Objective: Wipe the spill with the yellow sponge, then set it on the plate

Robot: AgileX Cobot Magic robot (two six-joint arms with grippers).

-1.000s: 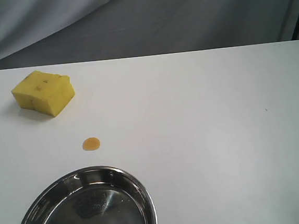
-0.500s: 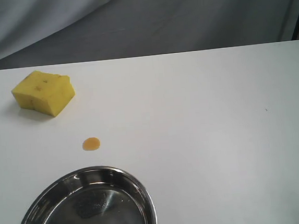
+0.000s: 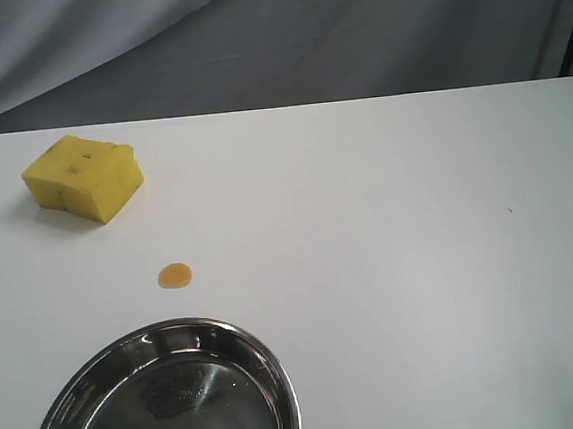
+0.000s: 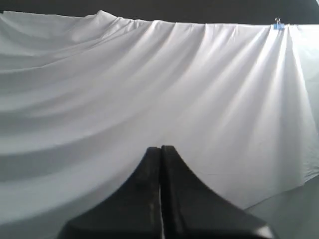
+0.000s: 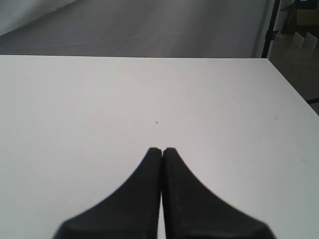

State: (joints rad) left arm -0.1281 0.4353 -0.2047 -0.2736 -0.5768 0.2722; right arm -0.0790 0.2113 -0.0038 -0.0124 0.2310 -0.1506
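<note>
Seemingly well apart from the yellow sponge (image 3: 83, 178), left pincer (image 4: 160, 149) and right pincer (image 5: 162, 150) are pressed together.

nothing has visibly changed in the exterior view over the last second; no shift shows.

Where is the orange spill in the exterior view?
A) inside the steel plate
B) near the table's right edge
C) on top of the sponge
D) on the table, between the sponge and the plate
D: the spill lies on the table, touching neither the yellow sponge nor the plate.
</note>
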